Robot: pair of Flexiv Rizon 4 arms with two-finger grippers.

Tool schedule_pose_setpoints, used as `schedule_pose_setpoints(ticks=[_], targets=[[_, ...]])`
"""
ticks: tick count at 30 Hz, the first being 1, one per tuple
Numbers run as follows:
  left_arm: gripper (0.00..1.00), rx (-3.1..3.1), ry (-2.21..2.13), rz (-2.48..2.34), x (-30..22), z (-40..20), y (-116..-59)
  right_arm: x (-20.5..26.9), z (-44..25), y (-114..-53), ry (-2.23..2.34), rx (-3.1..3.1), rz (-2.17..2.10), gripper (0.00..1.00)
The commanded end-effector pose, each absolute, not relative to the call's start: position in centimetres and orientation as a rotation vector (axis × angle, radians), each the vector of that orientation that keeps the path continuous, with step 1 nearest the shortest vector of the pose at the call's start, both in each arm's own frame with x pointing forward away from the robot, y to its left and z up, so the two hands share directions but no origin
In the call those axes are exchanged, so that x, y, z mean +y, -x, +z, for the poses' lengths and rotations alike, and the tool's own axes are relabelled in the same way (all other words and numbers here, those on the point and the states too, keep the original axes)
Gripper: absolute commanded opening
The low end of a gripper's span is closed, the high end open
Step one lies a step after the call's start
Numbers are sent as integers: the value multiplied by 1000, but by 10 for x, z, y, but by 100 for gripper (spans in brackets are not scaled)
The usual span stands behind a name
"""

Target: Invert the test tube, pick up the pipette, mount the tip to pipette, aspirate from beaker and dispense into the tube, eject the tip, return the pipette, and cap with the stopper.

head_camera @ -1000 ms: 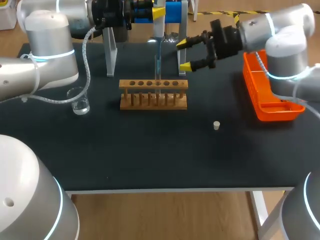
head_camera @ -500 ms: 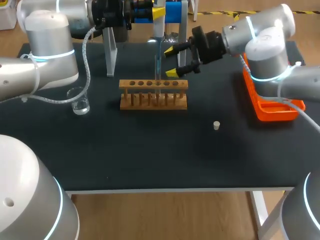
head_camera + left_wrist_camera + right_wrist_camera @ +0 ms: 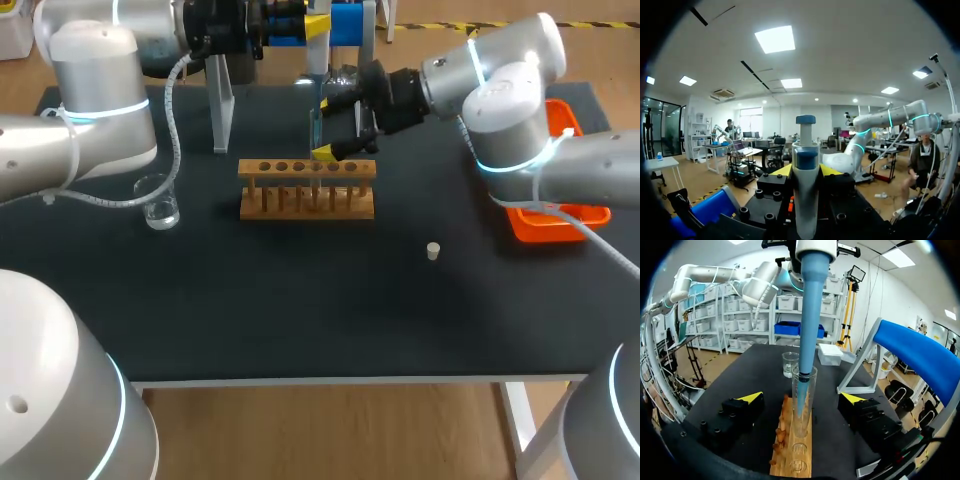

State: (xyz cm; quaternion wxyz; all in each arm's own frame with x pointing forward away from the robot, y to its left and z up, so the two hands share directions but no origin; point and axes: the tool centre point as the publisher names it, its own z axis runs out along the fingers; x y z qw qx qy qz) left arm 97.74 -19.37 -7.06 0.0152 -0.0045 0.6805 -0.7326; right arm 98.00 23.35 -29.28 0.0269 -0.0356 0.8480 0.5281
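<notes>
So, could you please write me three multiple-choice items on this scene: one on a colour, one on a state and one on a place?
1. What colour is the tray? A green; B orange; C white.
2. How does the right tool stand at the tube? A open, a finger on either side of it; B shut on it; C far away from it.
3. Where is the stopper? A in the tube; B in the tray; C on the table, right of the rack.

Answers: B, the tray is plainly orange; A, both fingers stand clear of the glass; C, the stopper lies alone on the dark tabletop.
</notes>
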Motion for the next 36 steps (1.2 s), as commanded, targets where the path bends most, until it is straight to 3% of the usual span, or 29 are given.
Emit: schedule_pose_setpoints(ticks=[1,36], targets=[[0,2121,8,-2282,-193,-70,-979,246,-297,-980,96,2632,1591,100],[0,2121,8,-2282,-193,-70,-979,257,-311,-980,22,2673,1480,100]])
